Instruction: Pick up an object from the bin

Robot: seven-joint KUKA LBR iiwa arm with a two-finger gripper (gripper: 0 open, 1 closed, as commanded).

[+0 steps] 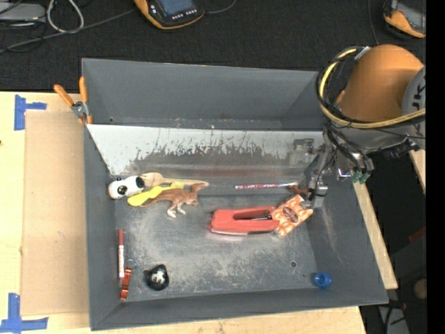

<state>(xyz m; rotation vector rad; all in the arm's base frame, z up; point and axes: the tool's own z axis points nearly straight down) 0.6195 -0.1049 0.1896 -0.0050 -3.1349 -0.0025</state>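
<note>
Hovering with gripper (314, 190) off red stapler's (240, 223) right end, by orange patterned pouch (292, 214); pincer opening: cannot tell; probably light, soft, pinch mid-body

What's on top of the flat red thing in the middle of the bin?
An orange patterned toy lies over the right end of the flat red thing, hiding that end.
</note>
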